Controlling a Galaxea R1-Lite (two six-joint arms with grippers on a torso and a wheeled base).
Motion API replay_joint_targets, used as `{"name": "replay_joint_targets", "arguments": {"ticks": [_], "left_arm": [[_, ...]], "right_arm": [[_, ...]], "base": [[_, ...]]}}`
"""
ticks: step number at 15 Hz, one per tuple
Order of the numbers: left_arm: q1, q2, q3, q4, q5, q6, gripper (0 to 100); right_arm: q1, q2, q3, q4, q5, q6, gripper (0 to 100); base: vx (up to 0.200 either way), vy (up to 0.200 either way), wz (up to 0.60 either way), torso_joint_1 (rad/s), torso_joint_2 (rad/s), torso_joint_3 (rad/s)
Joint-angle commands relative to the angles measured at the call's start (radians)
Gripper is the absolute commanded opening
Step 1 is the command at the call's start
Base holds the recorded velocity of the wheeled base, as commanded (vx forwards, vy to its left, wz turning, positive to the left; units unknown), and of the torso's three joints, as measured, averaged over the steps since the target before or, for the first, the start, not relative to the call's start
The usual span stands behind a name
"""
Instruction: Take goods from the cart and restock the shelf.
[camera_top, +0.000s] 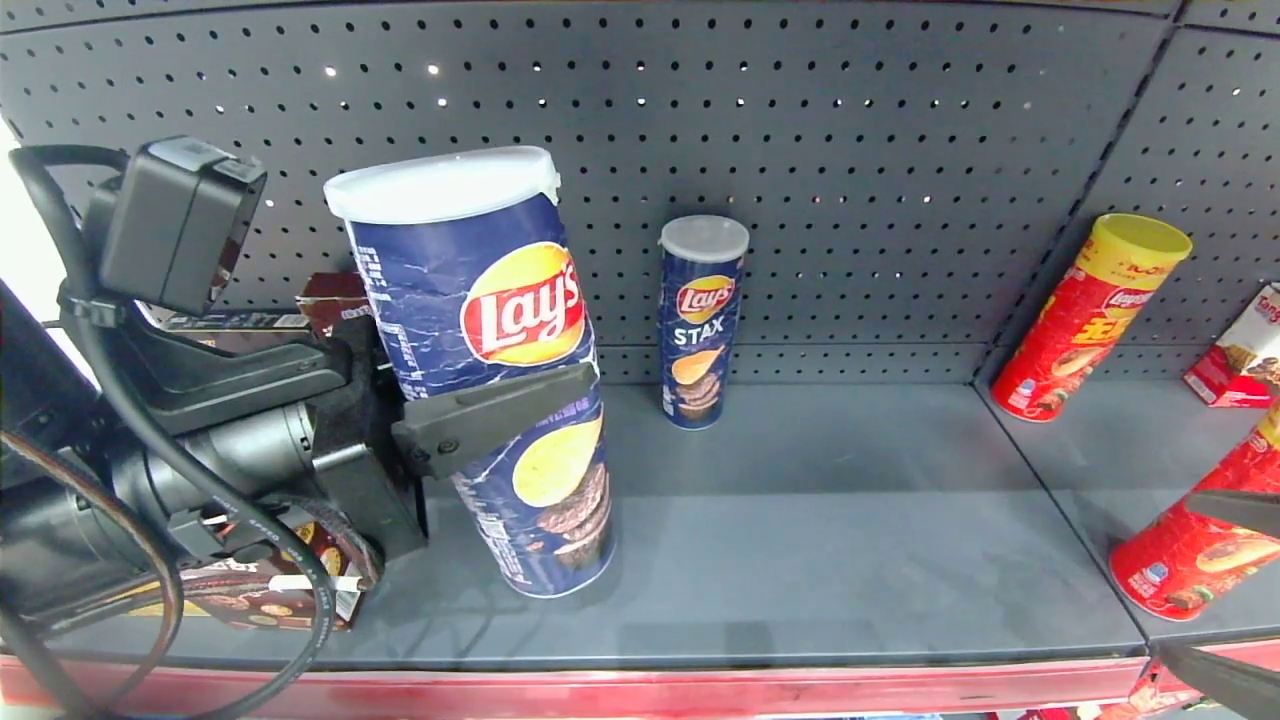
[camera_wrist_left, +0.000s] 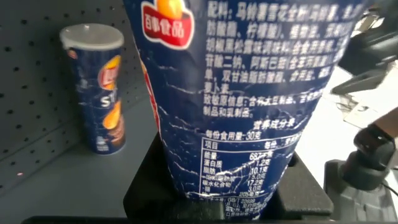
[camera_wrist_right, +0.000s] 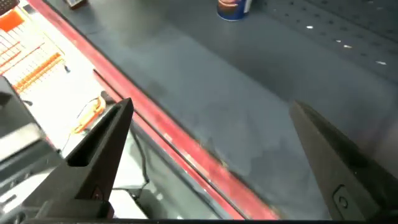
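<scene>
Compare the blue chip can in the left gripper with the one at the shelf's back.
The held dark blue cardboard chip can is clamped between the left gripper's fingers; the rear dark blue chip can stands free. The held can tilts; the rear can is upright. The held can is near the grey shelf's front edge; the rear can is by the pegboard. Both have the same blue design and translucent lids.

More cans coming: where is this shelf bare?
The widest bare patch of shelf lies between the blue can in the left hand and the red cans, in front of the rear blue can. The left end, by the snack box, is crowded.
</scene>
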Motion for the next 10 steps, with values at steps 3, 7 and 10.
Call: {"name": "replay_joint_targets", "arguments": {"ticks": [3,7,10], "left_arm": [[0.037,0.003,-0.019,0.001,-0.001,-0.001,0],[0.038,0.009,-0.026,0.001,0.002,-0.001,0],[0.061,0.014,-0.032,0.001,-0.001,-0.008,0]], "right_arm": [[0.024,0.323,-0.03,-0.264,0.001,0.035,100],[0.052,0.455,-0.138,-0.3,0.006,0.05,100],[0.049,0.567,-0.2,-0.307,0.001,0.063,100]], "base": [[0.0,0.0,0.0,0.0,0.0,0.0],[0.0,0.0,0.0,0.0,0.0,0.0],[0.0,0.0,0.0,0.0,0.0,0.0]]}}
